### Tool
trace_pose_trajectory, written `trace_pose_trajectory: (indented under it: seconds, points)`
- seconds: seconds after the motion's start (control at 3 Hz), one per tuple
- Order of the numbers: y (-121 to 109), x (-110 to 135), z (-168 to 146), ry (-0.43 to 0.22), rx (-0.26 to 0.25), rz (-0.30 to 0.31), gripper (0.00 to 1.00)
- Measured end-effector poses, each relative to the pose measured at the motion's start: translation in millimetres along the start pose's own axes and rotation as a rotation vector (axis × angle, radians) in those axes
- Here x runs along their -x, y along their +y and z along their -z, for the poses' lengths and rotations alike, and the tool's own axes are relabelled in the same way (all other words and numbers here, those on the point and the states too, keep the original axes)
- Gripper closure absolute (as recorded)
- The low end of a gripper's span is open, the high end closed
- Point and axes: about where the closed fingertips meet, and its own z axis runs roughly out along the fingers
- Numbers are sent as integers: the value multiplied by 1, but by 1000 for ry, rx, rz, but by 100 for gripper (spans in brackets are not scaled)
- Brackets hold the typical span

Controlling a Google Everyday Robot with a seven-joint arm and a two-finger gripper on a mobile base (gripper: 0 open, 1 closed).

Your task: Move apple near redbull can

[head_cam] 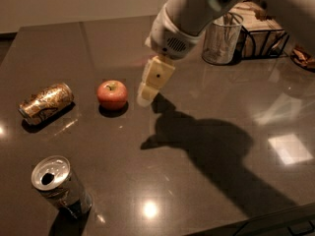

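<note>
The red-orange apple (112, 94) sits on the dark table (206, 146) at centre left. The redbull can (60, 185), silver with blue patches and an open top, stands near the front left, well below the apple. My gripper (147, 93) hangs from the arm coming in from the upper right; its cream fingertips are just right of the apple, well above the tabletop, with a gap to the fruit. It holds nothing.
A gold-and-brown patterned can (46, 102) lies on its side left of the apple. A clear glass cup (221, 41) and a black wire rack (263, 36) stand at the back right.
</note>
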Motion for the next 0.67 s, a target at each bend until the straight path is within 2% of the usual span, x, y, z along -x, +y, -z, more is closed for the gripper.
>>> trace_pose_trajectory:
  seconds: [0.33, 0.67]
  points:
    - [3, 25, -44, 3, 47, 14, 0]
    - [5, 38, -82, 20, 98, 12, 0]
